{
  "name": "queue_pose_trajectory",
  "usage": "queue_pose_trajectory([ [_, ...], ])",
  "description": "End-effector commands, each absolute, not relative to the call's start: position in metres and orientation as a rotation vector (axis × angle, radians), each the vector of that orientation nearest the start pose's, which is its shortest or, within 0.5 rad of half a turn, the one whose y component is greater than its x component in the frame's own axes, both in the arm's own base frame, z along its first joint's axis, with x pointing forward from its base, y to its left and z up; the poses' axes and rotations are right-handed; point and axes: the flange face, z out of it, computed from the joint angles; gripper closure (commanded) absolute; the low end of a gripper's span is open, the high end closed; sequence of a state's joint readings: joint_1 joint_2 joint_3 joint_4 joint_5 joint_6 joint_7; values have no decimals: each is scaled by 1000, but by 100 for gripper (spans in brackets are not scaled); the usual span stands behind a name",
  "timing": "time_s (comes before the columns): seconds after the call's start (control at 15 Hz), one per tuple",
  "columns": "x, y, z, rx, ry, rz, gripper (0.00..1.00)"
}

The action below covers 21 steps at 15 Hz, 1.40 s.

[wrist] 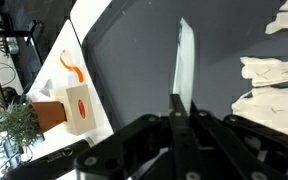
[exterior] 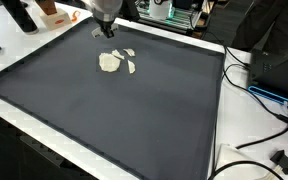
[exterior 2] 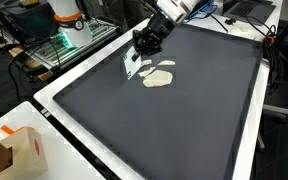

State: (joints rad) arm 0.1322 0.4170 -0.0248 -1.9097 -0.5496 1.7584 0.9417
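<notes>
One white flat piece (wrist: 185, 65) is pinched edge-on in the tool (wrist: 182, 108), jaws closed nearly flat on it. It hangs above the dark surface (exterior 2: 184, 120), close to one edge and nearer one corner. More white scraps (exterior: 109, 62) lie just beside it, clear of the tool.

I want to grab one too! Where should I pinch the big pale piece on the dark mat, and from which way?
Probably its outer edge, from straight above. The big pale piece lies flat on the dark mat, so no side sticks up to squeeze. The edge away from the smaller pieces has bare mat beside it. The end effector holds a thin white piece.
</notes>
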Motion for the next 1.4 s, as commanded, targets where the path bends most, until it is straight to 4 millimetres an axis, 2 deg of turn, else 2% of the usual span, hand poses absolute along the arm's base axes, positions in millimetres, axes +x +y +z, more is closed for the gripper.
queue_pose_trajectory([
  [0.0, 570, 21, 249, 2279, -562, -288, 99],
  [0.53, 571, 38, 241, 2304, -340, -312, 99],
  [1.33, 573, 61, 247, 2414, 45, -342, 99],
])
